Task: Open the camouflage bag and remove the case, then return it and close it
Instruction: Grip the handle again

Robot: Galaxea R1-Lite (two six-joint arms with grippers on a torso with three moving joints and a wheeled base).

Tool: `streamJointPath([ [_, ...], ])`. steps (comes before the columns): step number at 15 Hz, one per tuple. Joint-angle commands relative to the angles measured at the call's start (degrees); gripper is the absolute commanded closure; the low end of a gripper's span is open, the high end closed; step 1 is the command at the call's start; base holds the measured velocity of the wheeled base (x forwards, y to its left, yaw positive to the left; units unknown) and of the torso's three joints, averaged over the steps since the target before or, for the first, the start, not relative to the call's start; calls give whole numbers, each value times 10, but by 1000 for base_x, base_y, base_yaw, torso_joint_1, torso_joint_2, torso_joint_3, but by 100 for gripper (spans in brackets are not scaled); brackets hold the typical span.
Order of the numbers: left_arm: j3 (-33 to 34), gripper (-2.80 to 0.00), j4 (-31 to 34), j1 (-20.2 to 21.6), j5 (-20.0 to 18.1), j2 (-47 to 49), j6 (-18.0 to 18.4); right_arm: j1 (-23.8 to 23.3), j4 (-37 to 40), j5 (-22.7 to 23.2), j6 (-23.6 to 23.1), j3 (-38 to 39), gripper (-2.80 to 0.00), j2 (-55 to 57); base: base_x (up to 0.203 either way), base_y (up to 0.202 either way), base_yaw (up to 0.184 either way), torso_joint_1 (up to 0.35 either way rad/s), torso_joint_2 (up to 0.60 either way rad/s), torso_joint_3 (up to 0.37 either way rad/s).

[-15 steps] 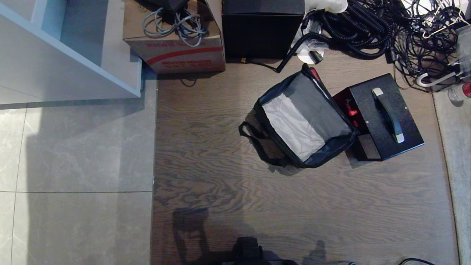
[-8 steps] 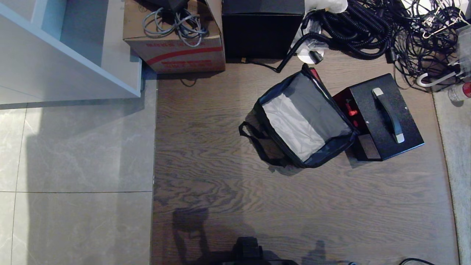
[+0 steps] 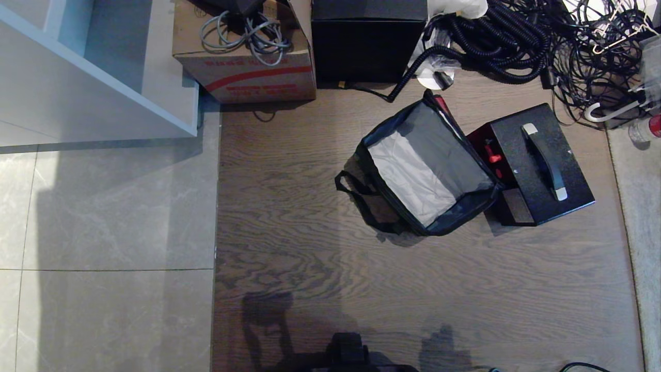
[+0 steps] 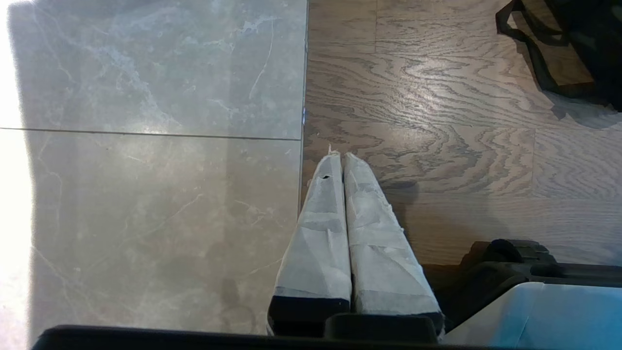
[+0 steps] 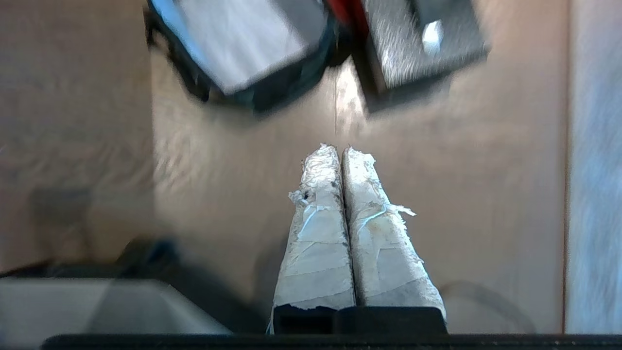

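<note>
- Barely any change in the head view over the last second: camouflage bag [image 3: 426, 168] still sitting open on the wood floor [image 3: 310, 268], grey lining showing, strap trailing off its near-left side.
- Case [image 3: 539, 163] still standing right beside the bag on the robot's right, touching or nearly so, handle up. So already out of the bag, not yet back in.
- One small difference: the shadow near the bottom edge, right of centre, looks bigger now than a second ago. Together with the blur in the right wrist view, reads like the right arm starting to move.
- Right gripper [image 5: 340, 151] with taped fingers pressed together, holding nothing, aimed across bare floor toward bag and case, both well ahead of it.
- Left gripper [image 4: 338, 156] also closed and empty, hanging over the seam between grey tile [image 4: 155, 146] and wood, looks parked.
- Guessing the "put it back" part is just kicking off: fingers would need to spread before grabbing that handle.
- Cardboard box [image 3: 245, 54] and cable pile [image 3: 542, 41] at the far side untouched.
</note>
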Motion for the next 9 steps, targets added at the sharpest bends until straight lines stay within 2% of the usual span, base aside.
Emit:
streamJointPath([
  [1,0,0,0,0,0,0,0,0,28,2,19,-79,0,191,0,0,0,0,0,0],
  [5,0,0,0,0,0,0,0,-1,-14,1,70,-229,0,530,0,0,0,0,0,0],
  [9,0,0,0,0,0,0,0,-19,-114,4,73,-379,0,798,0,0,0,0,0,0],
])
